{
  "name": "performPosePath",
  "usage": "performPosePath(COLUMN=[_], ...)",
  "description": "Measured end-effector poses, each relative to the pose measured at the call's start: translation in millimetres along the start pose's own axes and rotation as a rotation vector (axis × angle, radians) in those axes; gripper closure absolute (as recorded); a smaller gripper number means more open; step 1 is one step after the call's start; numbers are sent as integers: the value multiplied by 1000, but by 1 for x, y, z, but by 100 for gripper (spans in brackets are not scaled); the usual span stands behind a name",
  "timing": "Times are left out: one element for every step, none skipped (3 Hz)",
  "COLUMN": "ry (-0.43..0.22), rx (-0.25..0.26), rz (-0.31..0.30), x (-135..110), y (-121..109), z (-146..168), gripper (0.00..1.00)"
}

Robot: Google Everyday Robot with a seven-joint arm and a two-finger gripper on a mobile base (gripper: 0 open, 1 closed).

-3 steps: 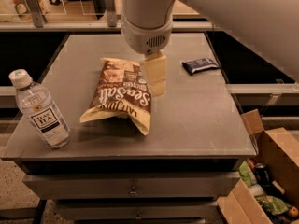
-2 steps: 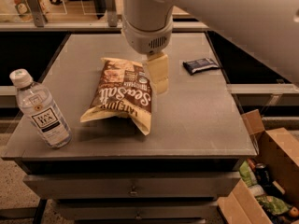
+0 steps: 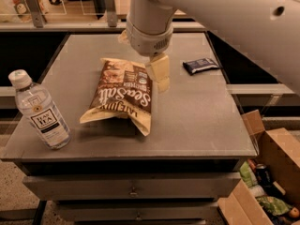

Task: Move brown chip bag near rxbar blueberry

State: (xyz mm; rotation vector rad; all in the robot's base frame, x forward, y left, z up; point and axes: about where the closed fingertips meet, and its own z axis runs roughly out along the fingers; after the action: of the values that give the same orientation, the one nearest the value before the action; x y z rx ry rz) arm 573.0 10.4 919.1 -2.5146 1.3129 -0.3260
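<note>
The gripper (image 3: 159,75) hangs by the far right corner of the bag (image 3: 121,93), open. The bar (image 3: 200,65) lies apart, further right.

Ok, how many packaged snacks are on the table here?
2. The brown chip bag lies mid-table; the rxbar blueberry lies near the far right edge. The claw hangs between them, by the bag's right edge. The arm could hide more.

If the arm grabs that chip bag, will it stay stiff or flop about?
Probably floppy: the chip bag looks crinkled and puffy, so it would likely sag and crumple where pinched. Likely light for its size, so it should slide easily on the smooth table. The gripper hangs by its edge facing the rxbar.
</note>
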Motion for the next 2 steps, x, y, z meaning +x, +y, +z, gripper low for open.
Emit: performPosePath(ry=[-38,-83], rx=[-23,-22], rz=[-74,-145], x=[-1,-5], y=[-5,-7], z=[23,40], gripper=[0,0])
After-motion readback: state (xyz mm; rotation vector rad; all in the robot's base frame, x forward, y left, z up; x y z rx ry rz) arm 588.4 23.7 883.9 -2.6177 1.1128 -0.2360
